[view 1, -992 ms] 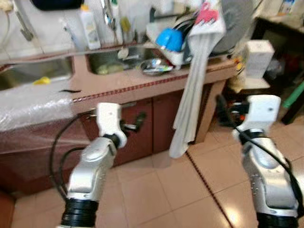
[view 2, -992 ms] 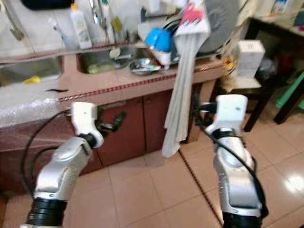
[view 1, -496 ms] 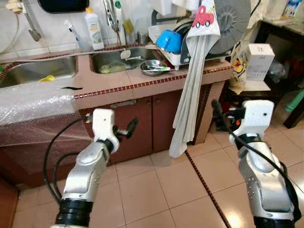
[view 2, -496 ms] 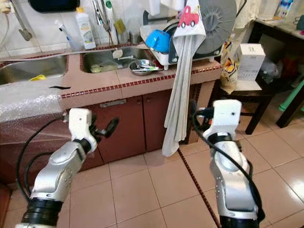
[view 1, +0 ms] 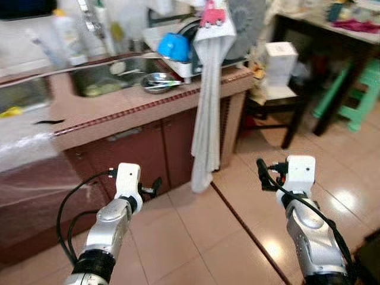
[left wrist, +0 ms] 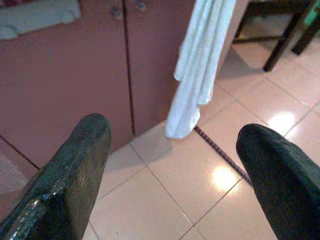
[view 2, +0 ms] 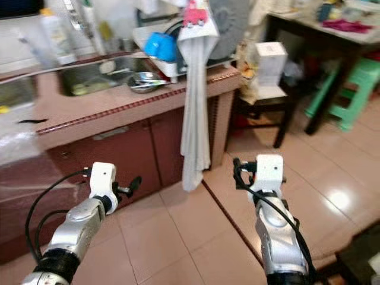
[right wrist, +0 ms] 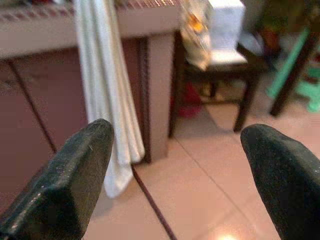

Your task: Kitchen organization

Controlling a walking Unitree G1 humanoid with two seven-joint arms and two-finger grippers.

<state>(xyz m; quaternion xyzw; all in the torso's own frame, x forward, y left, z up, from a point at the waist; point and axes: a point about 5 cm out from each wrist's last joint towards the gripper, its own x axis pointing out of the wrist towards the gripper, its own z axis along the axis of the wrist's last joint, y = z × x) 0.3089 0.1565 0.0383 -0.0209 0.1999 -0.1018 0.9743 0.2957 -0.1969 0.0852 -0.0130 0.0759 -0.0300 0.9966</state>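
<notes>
Kitchen clutter sits at the far side of the scene on a reddish-brown tiled worktop [view 1: 113, 116] with a beaded edge strip: a shallow steel bowl [view 1: 155, 81] lies just in front of a sunken steel sink [view 1: 104, 80], and to its right a dish rack holds an upturned blue plastic bowl [view 1: 174, 46] and a large grey round plate [view 1: 242, 21]. A long white towel with a pink printed top [view 1: 206, 113] hangs from the rack over the worktop's front edge, its long axis running straight down to just above the tiled floor [view 1: 196, 237].

Both arms are held out low over the floor, well short of the cabinet doors. The left pincer [view 1: 155, 187] points toward the dark red cabinet front, and the left wrist view shows its two black fingers [left wrist: 75, 165] spread wide with nothing between them. The right pincer [view 1: 261, 172] hangs near the dark seam line in the tiles, also spread wide and empty in the right wrist view, which looks toward the towel and a white carton [right wrist: 226, 17] on a dark wooden stool [right wrist: 235, 67].

Everything worth tidying lies ahead of and above both pincers. The towel's lower end falls between the two arms, and the left pincer appears slightly nearer to it. The likely next step is to keep turning right, toward the dark table, with both arms low; neither pincer looks within reach of the worktop yet.
</notes>
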